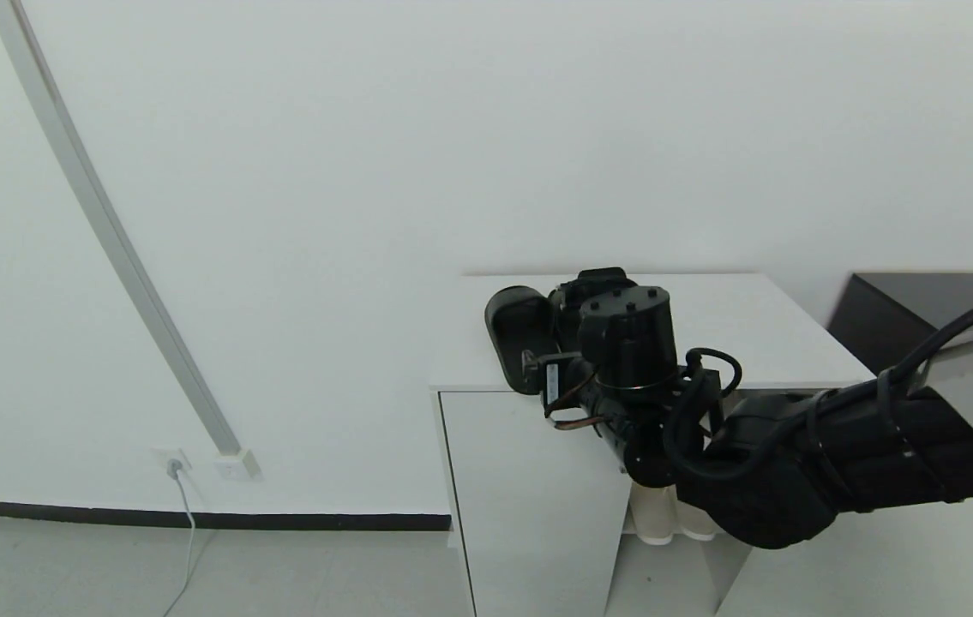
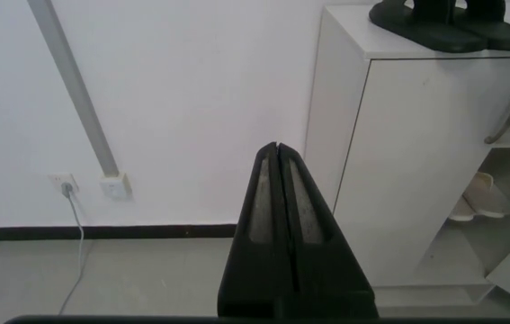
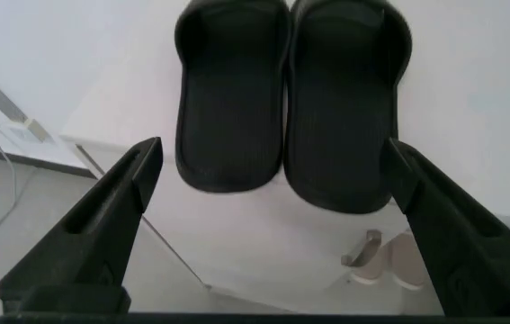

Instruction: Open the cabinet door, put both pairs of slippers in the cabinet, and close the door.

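On top of the white cabinet a pair of black slippers lies side by side, touching along their inner edges, close to the front edge of the top. The right pincer hangs just above them with its fingers spread wide, one on the outer side of each slipper and neither touching the pair. In the head view the right arm reaches in from the right and hides most of the pair, leaving one black slipper visible at its left. Below, the left-hand panel of the cabinet front is shut, with a curved handle at its inner edge. The space beside it stands open, and a pair of white slippers rests on a shelf inside. The left pincer is well apart from the cabinet, to its left, with its fingers pressed together on nothing. On the wall behind, a grey strip runs down at a slant to a white box beside a socket with a cable plugged in.
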### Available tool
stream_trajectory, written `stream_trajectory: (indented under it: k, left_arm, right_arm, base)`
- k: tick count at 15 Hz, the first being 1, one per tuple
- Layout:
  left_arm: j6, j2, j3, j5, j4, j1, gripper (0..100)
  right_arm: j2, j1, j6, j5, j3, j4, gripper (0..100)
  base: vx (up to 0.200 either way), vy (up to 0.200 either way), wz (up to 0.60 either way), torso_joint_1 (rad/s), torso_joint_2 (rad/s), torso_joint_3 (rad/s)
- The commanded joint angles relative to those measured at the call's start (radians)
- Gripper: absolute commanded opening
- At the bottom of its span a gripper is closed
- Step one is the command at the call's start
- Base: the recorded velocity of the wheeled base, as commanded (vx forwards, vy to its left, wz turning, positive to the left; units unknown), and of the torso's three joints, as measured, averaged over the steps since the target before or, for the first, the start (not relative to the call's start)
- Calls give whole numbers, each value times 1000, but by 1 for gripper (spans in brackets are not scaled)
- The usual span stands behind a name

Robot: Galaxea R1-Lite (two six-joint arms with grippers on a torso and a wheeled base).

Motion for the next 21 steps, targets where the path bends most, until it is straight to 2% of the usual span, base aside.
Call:
stream_trajectory:
  k: [1, 7, 16, 21]
  left_arm:
    - [0, 0, 0, 1, 0, 0, 0]
    - [-2, 0, 0, -1, 0, 0, 0]
    - [-2, 0, 0, -1, 0, 0, 0]
    - [-2, 0, 0, 4, 0, 0, 0]
  right_arm:
    - [-2, -7, 1, -3, -32, 3, 100]
    - [44, -24, 10, -5, -26, -1, 100]
    - [63, -27, 27, -3, 8, -4, 100]
    - [135, -39, 15, 23, -29, -58, 100]
  base:
    - [0, 0, 0, 0, 0, 0]
    - [0, 0, 0, 0, 0, 0]
    - [200, 0, 0, 5, 1, 2]
    - [0, 0, 0, 0, 0, 0]
